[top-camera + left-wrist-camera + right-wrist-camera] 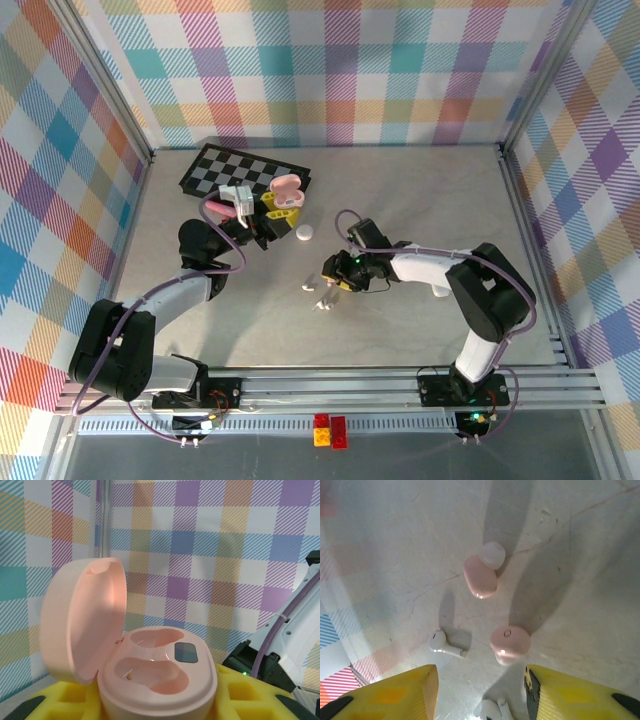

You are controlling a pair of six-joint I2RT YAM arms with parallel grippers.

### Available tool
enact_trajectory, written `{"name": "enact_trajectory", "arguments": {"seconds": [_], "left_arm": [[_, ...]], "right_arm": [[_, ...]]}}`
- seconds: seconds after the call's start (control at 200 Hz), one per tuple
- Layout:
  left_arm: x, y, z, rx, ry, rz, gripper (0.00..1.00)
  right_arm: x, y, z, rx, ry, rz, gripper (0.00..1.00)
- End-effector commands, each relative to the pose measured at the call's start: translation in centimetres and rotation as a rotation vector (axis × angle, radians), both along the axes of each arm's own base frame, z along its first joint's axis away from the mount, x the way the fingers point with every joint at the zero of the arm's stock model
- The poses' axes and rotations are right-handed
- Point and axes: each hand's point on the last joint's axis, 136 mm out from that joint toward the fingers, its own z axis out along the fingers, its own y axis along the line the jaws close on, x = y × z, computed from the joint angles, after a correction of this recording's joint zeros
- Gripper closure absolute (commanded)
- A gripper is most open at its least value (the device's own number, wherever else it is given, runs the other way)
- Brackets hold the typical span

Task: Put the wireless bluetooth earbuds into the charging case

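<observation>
Pink and white plastic, glossy and hard: the earbuds (pixel 481 575) look very light, rigid and slippery, and we judge they will skid or roll on the tabletop (pixel 580 555) under a careless pinch. In the right wrist view two pink ones lie at about 12 and 5 o'clock of the middle, and a white stemmed bud (pixel 445 646) lies at 7 o'clock. We would take a pink one across its rounded body, not by the pale soft-looking tip; the white one is best caught by its stem.

The right hand (pixel 480 687) hangs over them with its yellow fingers (pixel 395 695) well apart and nothing gripped between them. The left hand (pixel 272 207) is closed around the base of the pink charging case (pixel 157 675). The case sits with its lid up and both wells bare, at 11 o'clock of the tabletop's middle in the top view.

Another white bud at 6 o'clock is cut off by the lower edge of the right wrist view, so we cannot tell how it lies. Nor can we tell which ear each pink bud is for. The left fingers are partly hidden behind the case. A small white round thing (pixel 304 233) near the case is too small to name.
</observation>
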Motion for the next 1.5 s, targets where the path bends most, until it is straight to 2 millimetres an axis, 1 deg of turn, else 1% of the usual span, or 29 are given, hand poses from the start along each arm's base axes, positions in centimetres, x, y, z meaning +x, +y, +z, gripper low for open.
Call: {"name": "enact_trajectory", "arguments": {"seconds": [0.0,0.145,0.28,0.37,0.495,0.585,0.685,0.92,0.995,1.1,1.255,1.365,1.495], "left_arm": [[-0.7,0.9,1.7,-0.029,-0.071,0.016,0.74],[-0.8,1.2,2.0,-0.033,-0.081,0.029,0.74],[-1.0,1.4,1.9,-0.033,-0.085,0.038,0.74],[-1.0,1.6,1.9,-0.033,-0.083,0.042,0.74],[-0.4,2.2,1.8,-0.037,-0.073,0.069,0.73],[0.7,3.5,1.7,-0.04,-0.068,0.12,0.73],[2.0,5.3,1.7,-0.042,-0.07,0.183,0.72],[4.8,9.8,2.6,-0.057,-0.069,0.316,0.72],[5.2,10.7,2.9,-0.059,-0.077,0.343,0.72],[5.4,11.1,3.3,-0.058,-0.089,0.353,0.72],[5.5,11.4,3.7,-0.058,-0.098,0.36,0.72],[5.7,11.5,3.8,-0.058,-0.098,0.363,0.72],[5.8,11.6,3.7,-0.055,-0.095,0.363,0.72]], "right_arm": [[0.9,0.7,0.0,-0.007,-0.03,0.026,0.51],[1.6,1.3,-0.1,-0.02,-0.044,0.052,0.53],[1.9,1.2,-0.7,-0.067,-0.05,0.089,0.56],[1.8,0.7,-0.9,-0.13,-0.067,0.132,0.58],[1.7,-0.2,-0.1,-0.267,-0.141,0.207,0.58],[1.6,-0.5,0.6,-0.344,-0.192,0.252,0.57],[1.3,-0.4,1.3,-0.446,-0.266,0.317,0.57],[0.8,-0.7,1.6,-0.76,-0.431,0.473,0.57],[0.8,-0.5,1.7,-0.849,-0.474,0.525,0.57],[0.7,-0.1,1.5,-0.933,-0.5,0.58,0.57],[0.8,0.8,1.4,-0.98,-0.527,0.636,0.57],[1.0,0.9,1.0,-1.025,-0.521,0.679,0.57],[0.9,1.2,0.4,-1.029,-0.51,0.709,0.57]]}}
